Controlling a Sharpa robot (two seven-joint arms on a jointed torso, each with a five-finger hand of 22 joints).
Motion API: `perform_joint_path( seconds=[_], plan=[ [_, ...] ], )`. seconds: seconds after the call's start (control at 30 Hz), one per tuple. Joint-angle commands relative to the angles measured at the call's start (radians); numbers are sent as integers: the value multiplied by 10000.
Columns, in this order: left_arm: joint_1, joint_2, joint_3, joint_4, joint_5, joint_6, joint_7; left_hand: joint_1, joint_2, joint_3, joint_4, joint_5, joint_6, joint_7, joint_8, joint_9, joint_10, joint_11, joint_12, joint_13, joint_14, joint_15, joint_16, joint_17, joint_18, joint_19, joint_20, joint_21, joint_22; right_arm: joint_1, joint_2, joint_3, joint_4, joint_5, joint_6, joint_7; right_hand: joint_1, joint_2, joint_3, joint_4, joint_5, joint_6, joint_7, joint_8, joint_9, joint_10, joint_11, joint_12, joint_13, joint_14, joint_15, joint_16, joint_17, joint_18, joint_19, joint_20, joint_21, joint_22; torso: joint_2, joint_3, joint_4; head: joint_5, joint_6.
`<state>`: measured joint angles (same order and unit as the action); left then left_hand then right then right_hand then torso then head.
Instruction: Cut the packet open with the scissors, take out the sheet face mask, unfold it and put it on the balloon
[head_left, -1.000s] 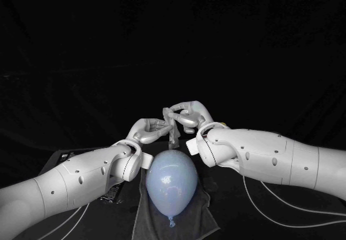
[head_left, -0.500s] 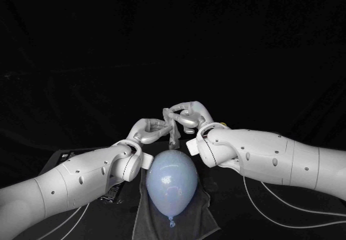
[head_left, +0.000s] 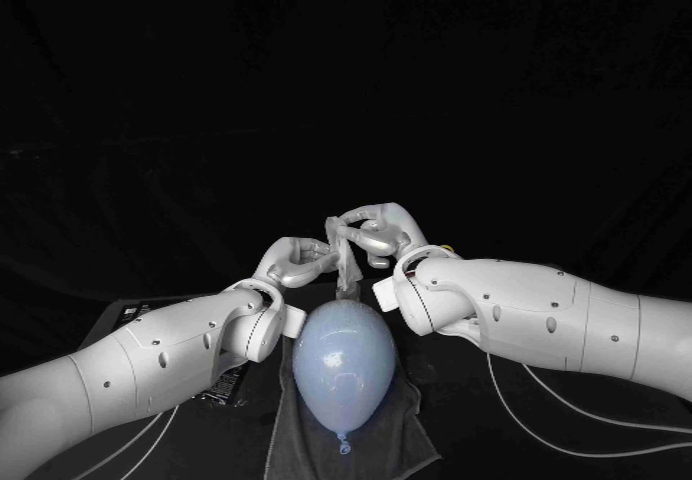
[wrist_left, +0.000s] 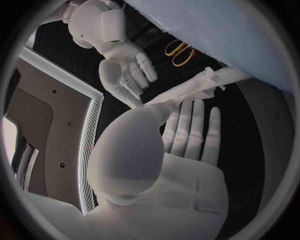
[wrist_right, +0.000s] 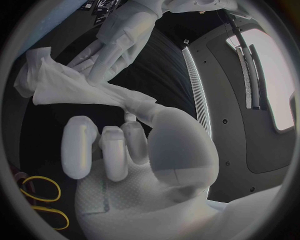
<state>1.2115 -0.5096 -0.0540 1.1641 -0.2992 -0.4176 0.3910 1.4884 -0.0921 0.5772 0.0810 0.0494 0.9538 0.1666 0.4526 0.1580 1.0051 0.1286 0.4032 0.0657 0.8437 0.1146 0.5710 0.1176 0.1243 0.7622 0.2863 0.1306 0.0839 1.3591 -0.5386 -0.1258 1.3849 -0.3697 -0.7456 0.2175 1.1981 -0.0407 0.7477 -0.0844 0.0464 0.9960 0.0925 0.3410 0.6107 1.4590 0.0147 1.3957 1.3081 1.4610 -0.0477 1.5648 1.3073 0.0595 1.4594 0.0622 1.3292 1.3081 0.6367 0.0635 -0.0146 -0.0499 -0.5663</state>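
Note:
The pale blue balloon lies lengthwise on a dark cloth in front of me. Above its far end, my left hand and right hand are close together. Between them hangs the folded white sheet mask, a narrow strip, and each hand pinches it. The left wrist view has the left hand with its thumb on the crumpled mask, the right hand meeting it, and the balloon close by. In the right wrist view the right hand pinches the mask opposite the left hand.
The yellow-handled scissors lie on the black table beyond the mask, also visible as scissors beside my right palm. A flat black printed packet lies at the left under my left arm. White cables trail below my right arm.

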Motion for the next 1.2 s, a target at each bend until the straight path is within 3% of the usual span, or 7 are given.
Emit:
perform_joint_path(
  seconds=[0.03,0.3,0.47,0.8,0.97,1.2],
  plan=[
    [4,16,14,-2,-75,-65,-5,-172,-14,172,-85,-6,80,-6,119,121,149,-19,-62,17,130,-16,-95,24,130,86,-1,68,20,1,-13,7,-6,-105,134,50,29,93,-13,-52,34,72,3,152,215,103,1,26,1058,1098,18,60,2635,-89,177,-19,67,1957,-1,1,1,-13,3],
    [6,-85,24,25,-52,-75,33,-331,14,366,-141,-10,107,-39,247,220,282,-50,-108,22,230,-37,-198,43,140,87,8,86,28,0,-179,6,-89,-104,169,18,9,101,-3,-75,34,72,1,165,207,111,-1,37,1070,1098,16,60,2635,-89,177,-20,72,1958,0,-4,-1,-20,15],
    [55,-272,114,102,-117,-12,21,-453,18,413,-136,-20,85,-35,312,280,326,-52,-152,18,224,-26,-273,46,114,62,16,81,26,-3,-353,4,-144,-64,251,-2,4,100,-3,-79,33,72,1,167,206,114,-1,40,1074,1098,16,60,2635,-90,178,-20,75,1959,-16,1,4,-11,14],
    [530,-478,170,135,-828,586,-564,-914,-31,-14,13,-28,81,-160,690,560,684,-141,-230,29,323,-72,-317,132,93,89,11,95,29,-42,-557,0,-161,102,437,37,-4,96,-6,-82,30,72,2,170,204,111,-1,35,1069,1098,16,60,2635,-85,169,-21,53,1952,-9,10,-2,33,60],
    [707,-478,171,96,-1168,841,-893,-1042,-143,-398,77,-25,133,-370,998,780,1053,-293,-288,38,565,-211,-223,258,168,272,-5,183,61,-52,-592,0,-120,135,462,76,-14,94,-9,-83,28,69,3,172,203,103,0,22,1058,1098,16,60,2635,-83,165,-21,45,1950,1,9,-9,34,82],
    [888,-469,167,31,-1561,1056,-1248,-899,-213,-522,6,-23,163,-453,1142,893,1263,-396,-385,35,712,-303,-192,352,272,469,-17,282,99,-56,-644,0,-84,277,455,202,-14,94,-9,-83,28,69,3,172,203,103,0,22,1058,1098,16,60,2635,-83,165,-21,45,1950,7,8,-1,42,83]
  ],
)
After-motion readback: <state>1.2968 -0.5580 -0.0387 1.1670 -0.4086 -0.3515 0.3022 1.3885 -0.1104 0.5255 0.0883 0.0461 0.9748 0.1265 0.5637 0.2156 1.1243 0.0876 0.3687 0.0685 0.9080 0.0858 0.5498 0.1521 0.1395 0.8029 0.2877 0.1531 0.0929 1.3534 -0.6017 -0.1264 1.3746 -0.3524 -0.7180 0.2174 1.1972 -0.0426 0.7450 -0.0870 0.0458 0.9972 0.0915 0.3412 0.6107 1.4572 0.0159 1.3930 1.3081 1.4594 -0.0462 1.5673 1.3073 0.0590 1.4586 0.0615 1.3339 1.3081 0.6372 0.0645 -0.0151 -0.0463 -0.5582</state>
